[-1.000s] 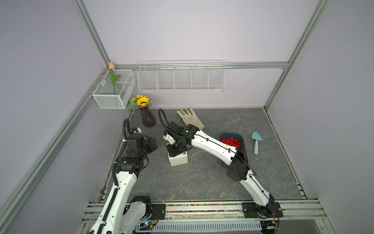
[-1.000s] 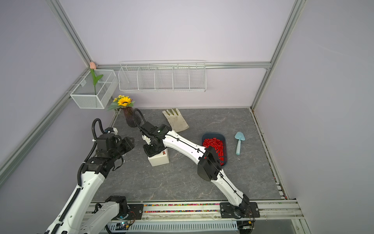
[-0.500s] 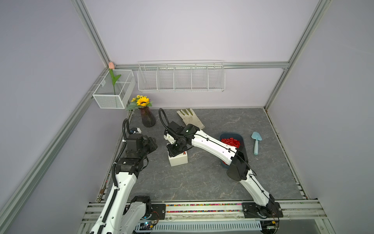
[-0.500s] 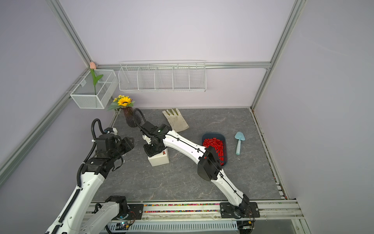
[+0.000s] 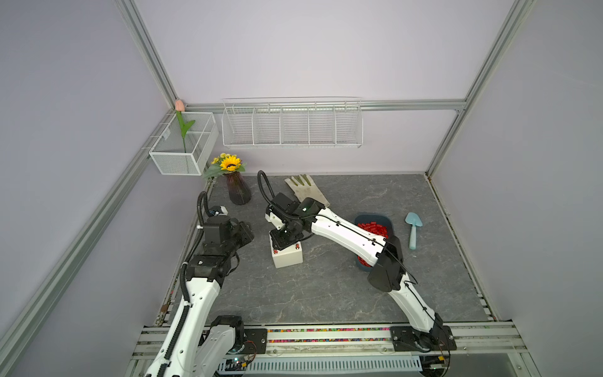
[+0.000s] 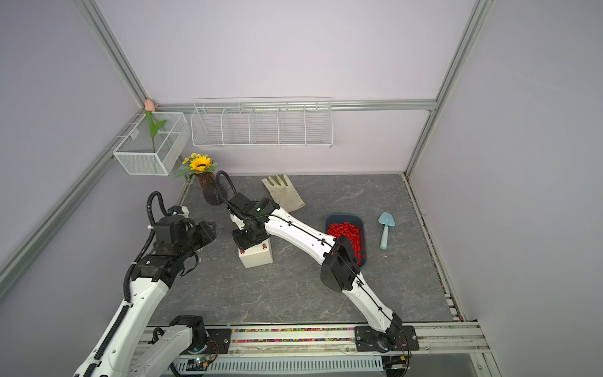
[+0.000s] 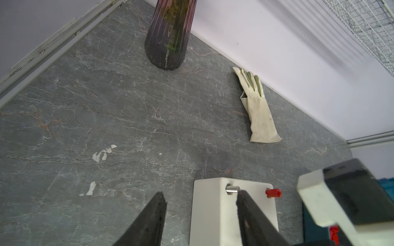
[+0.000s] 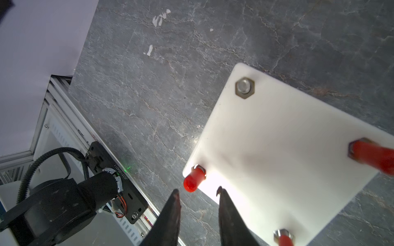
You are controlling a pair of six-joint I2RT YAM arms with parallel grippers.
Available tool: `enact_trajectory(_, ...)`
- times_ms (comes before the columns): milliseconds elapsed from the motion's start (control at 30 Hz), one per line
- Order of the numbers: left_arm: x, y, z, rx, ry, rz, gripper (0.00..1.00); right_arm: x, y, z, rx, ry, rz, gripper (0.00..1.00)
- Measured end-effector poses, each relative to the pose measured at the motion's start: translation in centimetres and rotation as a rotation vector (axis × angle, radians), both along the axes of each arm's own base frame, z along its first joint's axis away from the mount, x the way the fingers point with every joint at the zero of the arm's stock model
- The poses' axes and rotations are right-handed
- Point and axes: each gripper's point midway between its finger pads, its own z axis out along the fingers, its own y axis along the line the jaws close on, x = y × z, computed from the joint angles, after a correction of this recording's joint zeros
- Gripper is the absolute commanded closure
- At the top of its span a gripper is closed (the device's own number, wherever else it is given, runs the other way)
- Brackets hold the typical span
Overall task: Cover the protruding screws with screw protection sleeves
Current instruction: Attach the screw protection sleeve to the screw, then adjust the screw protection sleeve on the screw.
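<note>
The cream-white box point(image 5: 287, 258) point(image 6: 256, 258) stands on the grey floor. In the right wrist view its top point(image 8: 287, 149) carries one bare protruding screw point(image 8: 244, 87) and three red screw protection sleeves point(image 8: 193, 179) on studs. My right gripper point(image 8: 197, 191) point(image 5: 283, 242) hangs over the box, open and empty, its tips just short of the nearest sleeve. My left gripper point(image 7: 200, 194) point(image 5: 248, 233) is open and empty to the left of the box, facing the bare screw point(image 7: 232, 189) and a capped one point(image 7: 273, 192). Many loose sleeves point(image 5: 373, 227) fill a blue tray point(image 6: 342, 217).
A dark vase with a sunflower point(image 5: 238, 191) stands at the back left. A pale glove point(image 5: 306, 191) lies behind the box and a light blue trowel point(image 5: 413, 232) right of the tray. Two wire baskets point(image 5: 292, 125) hang on the walls.
My right gripper's jaws have spread apart above the box. Both arms have otherwise stayed almost where they were.
</note>
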Motion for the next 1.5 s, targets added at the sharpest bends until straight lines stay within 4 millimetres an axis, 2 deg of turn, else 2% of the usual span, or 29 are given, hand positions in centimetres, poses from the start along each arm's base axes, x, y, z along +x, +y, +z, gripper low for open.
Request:
enact_trajectory(267, 0.0, 0.0, 0.0, 0.0, 0.0, 0.0, 0.44, 0.4, -0.9, 1.4, 0.02, -0.021, -0.017, 0.66)
enact_trajectory(533, 0.0, -0.2, 0.0, -0.007, 0.0, -0.009, 0.46, 1.6, -2.5, 1.3, 0.01, -0.034, -0.058, 0.7)
enact_trajectory(733, 0.0, -0.4, -0.1, -0.013, 0.005, -0.019, 0.46, 3.2, -5.6, 2.4, 0.013, -0.059, -0.128, 0.7)
enact_trajectory(1000, 0.5, -1.1, -0.8, -0.031, 0.028, -0.049, 0.47, 6.1, -11.2, 5.5, 0.05, -0.127, -0.267, 0.66)
enact_trajectory(1100, 0.7, -1.5, -0.9, -0.046, 0.028, -0.071, 0.48, 6.3, -12.3, 5.8, 0.053, -0.133, -0.29, 0.68)
enact_trajectory(1333, 1.0, -2.4, -1.0, -0.074, 0.033, -0.109, 0.52, 5.2, -12.2, 3.5, 0.03, -0.086, -0.27, 0.71)
enact_trajectory(1500, 0.9, -2.4, -0.8, -0.077, 0.026, -0.113, 0.52, 3.2, -10.6, 2.1, 0.01, -0.056, -0.215, 0.72)
